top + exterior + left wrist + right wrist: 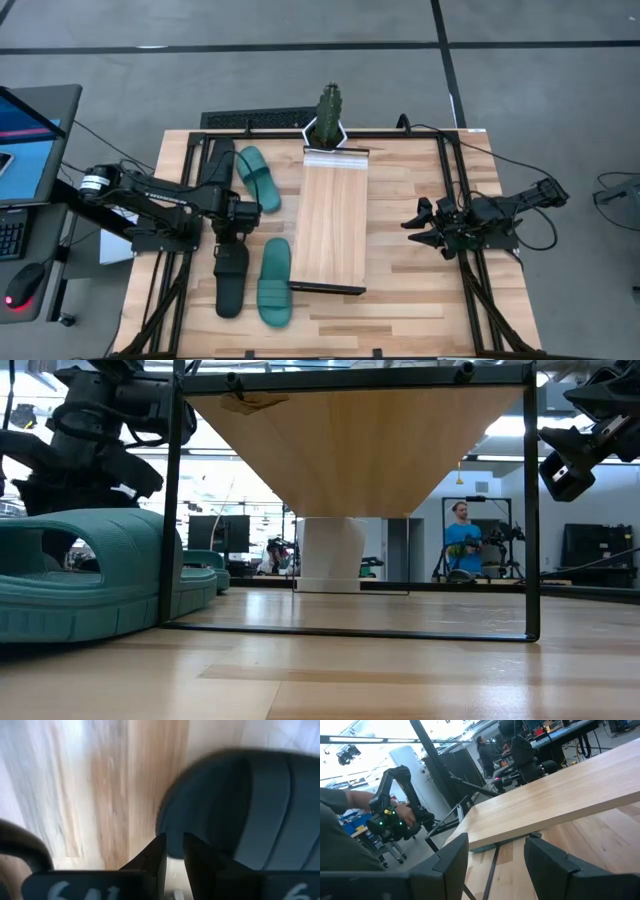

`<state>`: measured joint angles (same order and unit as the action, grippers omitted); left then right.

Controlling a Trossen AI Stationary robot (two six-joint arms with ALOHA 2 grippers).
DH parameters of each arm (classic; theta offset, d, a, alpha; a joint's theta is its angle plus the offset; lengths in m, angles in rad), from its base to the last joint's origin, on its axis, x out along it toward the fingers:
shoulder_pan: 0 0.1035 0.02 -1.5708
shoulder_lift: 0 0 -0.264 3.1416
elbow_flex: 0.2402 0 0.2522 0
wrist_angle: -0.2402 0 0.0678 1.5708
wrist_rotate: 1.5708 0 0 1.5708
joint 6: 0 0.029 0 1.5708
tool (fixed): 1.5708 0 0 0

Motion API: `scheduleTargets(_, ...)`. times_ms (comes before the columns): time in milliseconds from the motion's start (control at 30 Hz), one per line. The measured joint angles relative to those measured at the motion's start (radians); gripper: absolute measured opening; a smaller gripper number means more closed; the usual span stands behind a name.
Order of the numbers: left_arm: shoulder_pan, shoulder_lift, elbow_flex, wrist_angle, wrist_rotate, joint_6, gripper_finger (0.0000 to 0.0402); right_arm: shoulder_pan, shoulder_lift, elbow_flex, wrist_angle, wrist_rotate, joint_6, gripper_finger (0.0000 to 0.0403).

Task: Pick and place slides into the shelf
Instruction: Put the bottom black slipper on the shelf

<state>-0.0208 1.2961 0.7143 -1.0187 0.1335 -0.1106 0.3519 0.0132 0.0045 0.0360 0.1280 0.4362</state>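
The light-wood shelf (pixel 335 215) stands raised on a black frame in the middle of the table; the low view shows its underside (pixel 360 440). To its left lie two black slides (pixel 222 165) (pixel 231 278) and two teal slides (pixel 258 178) (pixel 274 283), soles on the table. My left gripper (pixel 245 215) hangs between them, pointing down, fingers shut (pixel 174 851) at the rounded end of a black slide (pixel 240 805). My right gripper (pixel 420 228) is open and empty (pixel 495 855) to the right of the shelf (pixel 560 800). My left gripper's shut fingertips (pixel 192 847) stand at the rounded end of the black slide (pixel 175 820), coming from above. The view is blurred, and I cannot tell whether they touch it.
A potted cactus (pixel 330 110) stands at the shelf's far end. Black frame rails (pixel 455 190) run along the table's left and right sides. A laptop (pixel 30 130) and a mouse (pixel 22 285) sit off the table's left. A person (pixel 462 540) stands in the room beyond.
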Motion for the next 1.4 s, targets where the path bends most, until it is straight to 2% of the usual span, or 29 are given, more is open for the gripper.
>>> scheduleTargets(267, -0.002, 0.0, 0.002, 0.166, 0.001, -0.061, 0.0051, 0.0, 0.0, 0.0, 0.001, 0.0, 0.0, 0.0178)
scheduleTargets(500, -0.002, 0.0, 0.002, 0.142, 0.016, -0.13, 0.0051, 0.0, 0.0, 0.0, 0.002, 0.0, 0.034, 0.0178)
scheduleTargets(600, -0.003, 0.0, 0.002, 0.133, -0.027, -0.178, 0.0055, 0.0, 0.0, 0.0, 0.002, 0.0, 0.035, 0.0178)
scheduleTargets(733, -0.002, 0.0, 0.002, 0.093, -0.045, -0.201, 0.0072, 0.0, 0.0, 0.0, 0.002, 0.0, 0.035, 0.0178)
scheduleTargets(967, -0.011, 0.0, 0.001, 0.042, -0.075, -0.208, 0.0124, 0.0, 0.0, 0.0, 0.001, 0.0, 0.035, 0.0178)
scheduleTargets(1100, -0.026, 0.0, 0.001, 0.039, -0.042, -0.208, 0.0147, 0.0, 0.0, 0.0, 0.001, 0.0, 0.035, 0.0178)
scheduleTargets(1200, -0.041, 0.0, 0.001, 0.039, -0.008, -0.208, 0.0154, 0.0, 0.0, 0.0, 0.001, 0.0, 0.035, 0.0178)
scheduleTargets(1400, -0.054, 0.0, 0.001, 0.036, -0.008, -0.206, 0.0155, 0.0, 0.0, 0.0, 0.001, 0.0, 0.027, 0.0178)
